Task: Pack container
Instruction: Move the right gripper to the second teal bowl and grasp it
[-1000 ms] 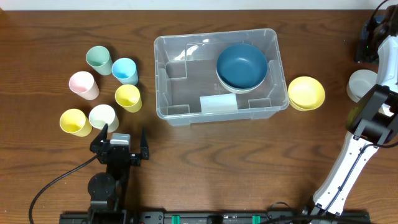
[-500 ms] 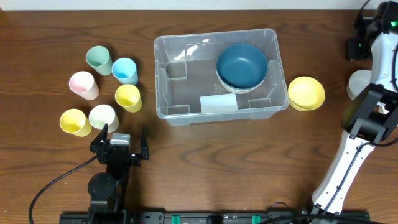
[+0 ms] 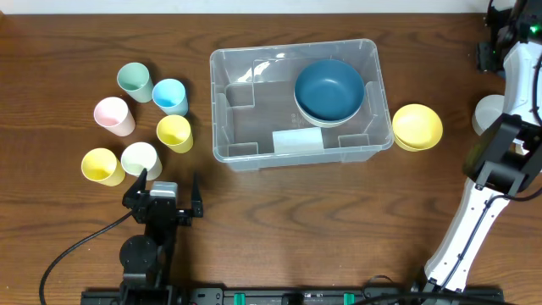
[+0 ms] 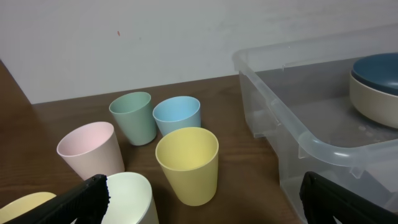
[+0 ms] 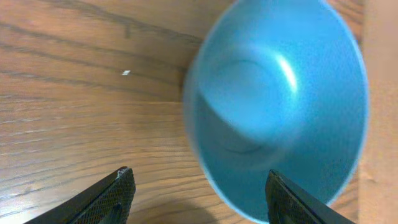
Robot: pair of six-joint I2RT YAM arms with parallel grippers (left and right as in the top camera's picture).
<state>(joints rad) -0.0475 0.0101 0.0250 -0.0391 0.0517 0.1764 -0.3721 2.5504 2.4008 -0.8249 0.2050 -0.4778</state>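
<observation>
The container, a large clear bin with a white label on its base, stands mid-table. Inside it a dark blue bowl rests on a cream bowl. My left gripper hangs open near the table's front left, just short of the cups, with nothing between its fingers. My right gripper is open at the far right corner, over a light blue bowl. That bowl's rim reaches the right finger; the left finger is clear of it. In the overhead view the light blue bowl is hidden.
Left of the container stand several small cups: green, blue, pink, yellow, white and another yellow. A yellow bowl sits beside the container's right wall. A pale bowl lies partly behind the right arm.
The right arm has swung toward the table's far right corner and its jaws have widened. The left arm, the container and the cups have not moved.
</observation>
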